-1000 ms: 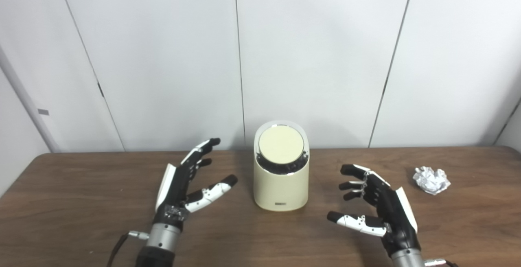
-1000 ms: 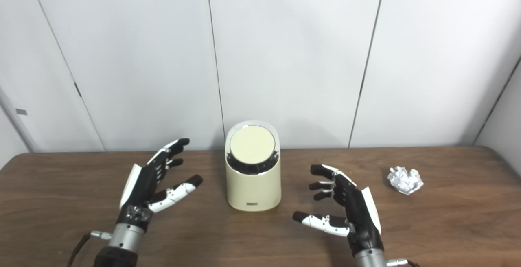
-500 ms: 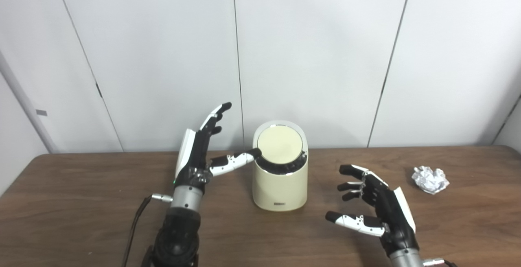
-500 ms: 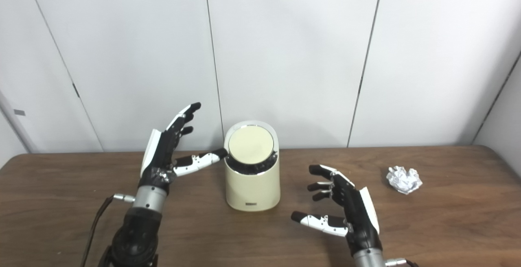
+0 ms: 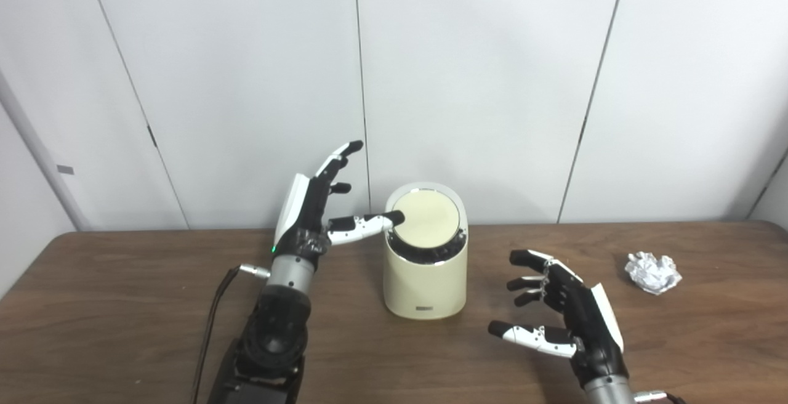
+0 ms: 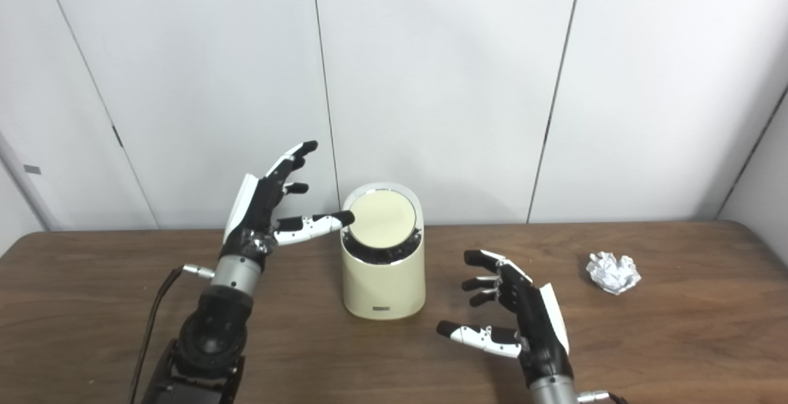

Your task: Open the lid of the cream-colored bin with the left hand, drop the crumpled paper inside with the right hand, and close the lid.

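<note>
Crumpled paper (image 5: pixel 652 271) lies well right of the spread, empty right hand (image 5: pixel 569 315). Left hand (image 5: pixel 317 216) splayed, thumb tip at closed lid (image 5: pixel 428 219) of cream bin (image 5: pixel 423 281).

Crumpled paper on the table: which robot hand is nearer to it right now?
Right. The right robot hand hovers open over the table between the bin and the crumpled paper, apart from both. The left robot hand is left of the bin, thumb tip at its lid.

Dark brown wood-grain table (image 5: pixel 123 305) w/ rounded corners, backed by white panelled wall (image 5: pixel 480 84) w/ thin dark vertical seams.
</note>
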Tool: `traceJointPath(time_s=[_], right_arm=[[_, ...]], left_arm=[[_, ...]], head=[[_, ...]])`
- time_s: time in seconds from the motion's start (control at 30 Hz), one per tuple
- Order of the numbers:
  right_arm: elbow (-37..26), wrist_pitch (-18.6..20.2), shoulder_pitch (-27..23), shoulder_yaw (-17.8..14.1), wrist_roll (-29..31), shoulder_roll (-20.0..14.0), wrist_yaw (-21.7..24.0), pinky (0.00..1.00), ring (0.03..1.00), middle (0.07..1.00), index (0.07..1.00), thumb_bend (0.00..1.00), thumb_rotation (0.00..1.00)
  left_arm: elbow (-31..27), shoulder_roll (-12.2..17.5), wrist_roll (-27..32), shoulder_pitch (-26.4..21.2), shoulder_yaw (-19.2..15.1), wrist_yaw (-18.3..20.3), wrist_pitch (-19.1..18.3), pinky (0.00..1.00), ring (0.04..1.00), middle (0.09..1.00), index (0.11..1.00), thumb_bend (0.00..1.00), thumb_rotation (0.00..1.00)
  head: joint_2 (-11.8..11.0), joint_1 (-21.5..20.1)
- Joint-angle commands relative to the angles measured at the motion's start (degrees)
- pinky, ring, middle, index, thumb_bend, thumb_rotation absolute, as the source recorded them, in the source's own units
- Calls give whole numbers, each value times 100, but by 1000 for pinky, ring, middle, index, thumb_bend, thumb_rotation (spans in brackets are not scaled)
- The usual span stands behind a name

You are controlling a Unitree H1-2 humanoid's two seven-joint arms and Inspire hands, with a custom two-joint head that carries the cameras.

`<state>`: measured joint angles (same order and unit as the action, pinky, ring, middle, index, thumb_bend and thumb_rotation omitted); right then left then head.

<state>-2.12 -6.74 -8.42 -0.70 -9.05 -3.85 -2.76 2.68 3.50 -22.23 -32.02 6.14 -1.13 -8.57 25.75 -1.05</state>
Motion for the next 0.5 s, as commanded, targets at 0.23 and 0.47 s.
traceJointPath(time_s=[0.23,0.47], right_arm=[[-133,-218,-220,24,-63,91,-125,476,597,752,723,746,115],[-128,-236,-221,28,-119,98,-145,479,596,748,727,739,109]], left_arm=[[115,308,-481,-683,320,57,-84,824,957,970,962,923,210],[224,383,-670,-791,495,65,-6,799,949,979,971,932,191]], head=[[4,-46],[19,-64]])
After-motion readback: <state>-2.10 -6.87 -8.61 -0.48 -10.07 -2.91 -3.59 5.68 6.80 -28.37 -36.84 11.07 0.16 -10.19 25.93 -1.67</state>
